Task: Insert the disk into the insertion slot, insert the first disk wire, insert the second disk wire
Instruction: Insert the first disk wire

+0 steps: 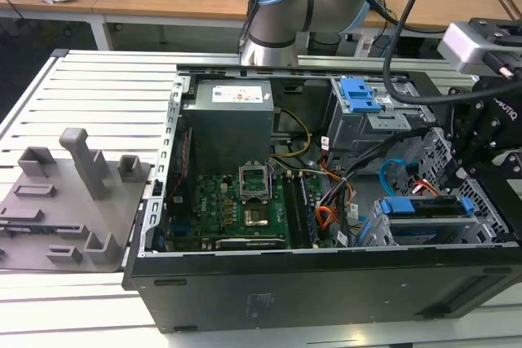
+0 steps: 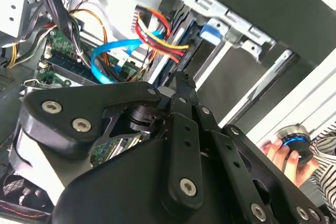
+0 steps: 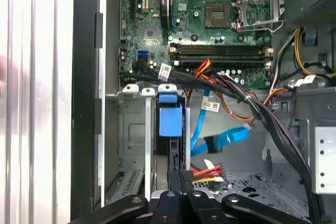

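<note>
The disk (image 1: 428, 206) in its bright blue carrier sits in the insertion slot (image 1: 373, 235), the low grey metal cage at the case's front corner on the exterior view's right. In the first wrist view the carrier's blue end (image 3: 169, 117) shows between the cage walls (image 3: 131, 145). My gripper (image 3: 181, 178) hangs just above the disk's end with its black fingers pressed together, shut with nothing seen between them; it also shows in the second wrist view (image 2: 181, 82). A loose blue wire (image 3: 223, 139) and a red-yellow-black wire bundle (image 3: 208, 170) lie right beside the fingertips.
The open case (image 1: 326, 283) holds the green motherboard (image 1: 228, 201), a grey power supply (image 1: 228, 116) and a taller bay with a blue latch (image 1: 359, 95). Black cables (image 3: 273, 124) run past the cage. A person's hand (image 2: 281, 153) holds a round device outside the case. A grey fixture (image 1: 73, 193) lies on the table.
</note>
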Robot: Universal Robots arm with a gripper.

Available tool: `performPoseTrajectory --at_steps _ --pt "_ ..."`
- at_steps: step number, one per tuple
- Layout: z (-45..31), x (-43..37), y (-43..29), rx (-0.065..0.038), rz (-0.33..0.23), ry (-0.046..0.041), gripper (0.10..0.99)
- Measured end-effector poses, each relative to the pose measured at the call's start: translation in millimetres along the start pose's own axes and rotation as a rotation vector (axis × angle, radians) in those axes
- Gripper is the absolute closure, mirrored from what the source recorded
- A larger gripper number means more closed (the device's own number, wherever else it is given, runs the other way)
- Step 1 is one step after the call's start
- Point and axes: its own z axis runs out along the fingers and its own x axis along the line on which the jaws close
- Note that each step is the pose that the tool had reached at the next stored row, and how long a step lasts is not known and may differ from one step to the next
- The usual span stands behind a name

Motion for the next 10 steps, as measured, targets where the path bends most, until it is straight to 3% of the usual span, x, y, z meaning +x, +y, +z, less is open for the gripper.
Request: performPoseTrajectory --at_steps 6,10 --pt "1.2 0.0 14.8 0.0 0.0 0.0 0.98" --pt "12.2 -0.2 18.1 0.0 0.0 -0.0001 0.98"
